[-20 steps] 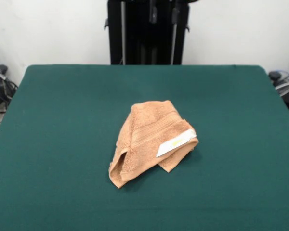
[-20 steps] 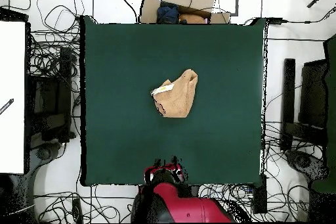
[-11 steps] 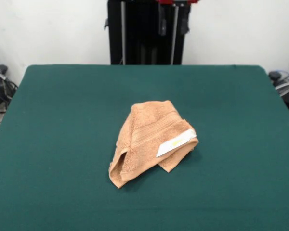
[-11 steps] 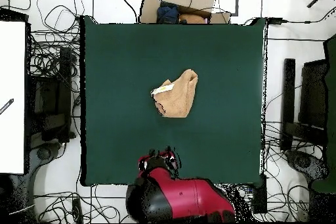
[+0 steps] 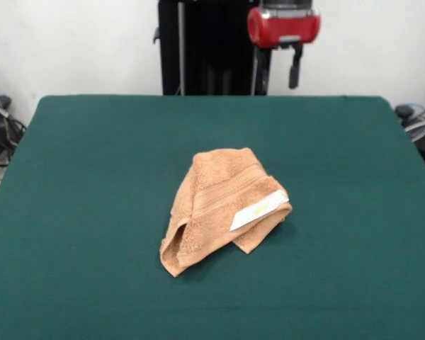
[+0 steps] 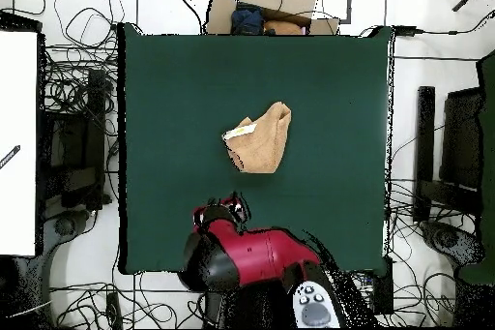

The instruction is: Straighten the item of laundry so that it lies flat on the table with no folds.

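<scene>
- The jaws are being held spread and empty on the gripper point(image 5: 278, 69), which is hanging well behind the towel point(image 5: 223, 207), probably positioned for an approach.
- The towel is lying bunched near the middle of the table point(image 5: 85, 184), its long axis running diagonally, its tag point(image 5: 258, 209) facing front-right.

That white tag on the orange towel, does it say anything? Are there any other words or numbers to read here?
White tag on the towel: it carries yellow print, too small and blurred to read.
Nothing else in either view bears readable words, numbers or signs, not the green table nor the red arm.
</scene>
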Available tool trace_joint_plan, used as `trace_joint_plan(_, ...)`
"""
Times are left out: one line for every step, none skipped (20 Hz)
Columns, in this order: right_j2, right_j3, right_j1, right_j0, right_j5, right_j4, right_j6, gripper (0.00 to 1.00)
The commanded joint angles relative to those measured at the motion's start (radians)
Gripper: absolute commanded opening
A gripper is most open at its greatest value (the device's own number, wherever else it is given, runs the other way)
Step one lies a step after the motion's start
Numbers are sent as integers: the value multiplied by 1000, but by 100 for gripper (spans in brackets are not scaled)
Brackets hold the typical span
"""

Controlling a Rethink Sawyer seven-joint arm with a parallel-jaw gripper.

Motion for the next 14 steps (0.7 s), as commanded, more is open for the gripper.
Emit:
trace_joint_plan(-65, -180, 192, 36, -85, -9, 131, 100)
trace_joint_plan(-64, -193, 205, 34, -85, -11, 124, 100)
trace_joint_plan(-64, -203, 220, 31, -93, -12, 121, 100)
trace_joint_plan(-64, -210, 228, 29, -94, -14, 117, 100)
trace_joint_plan(-66, -217, 234, 29, -96, -14, 116, 100)
trace_joint_plan(-66, -225, 240, 30, -97, -15, 114, 100)
trace_joint_plan(-68, -232, 240, 34, -94, -11, 114, 100)
trace_joint_plan(-71, -246, 248, 39, -90, -7, 114, 100)
trace_joint_plan(-74, -264, 254, 45, -80, 0, 114, 100)
trace_joint_plan(-68, -280, 260, 42, -70, 1, 109, 100)
trace_joint_plan(-63, -296, 267, 38, -58, 3, 106, 100)
trace_joint_plan(-54, -309, 268, 34, -43, 5, 102, 100)
trace_joint_plan(-50, -324, 273, 32, -30, 8, 98, 100)
trace_joint_plan(-45, -339, 278, 29, -17, 11, 95, 100)
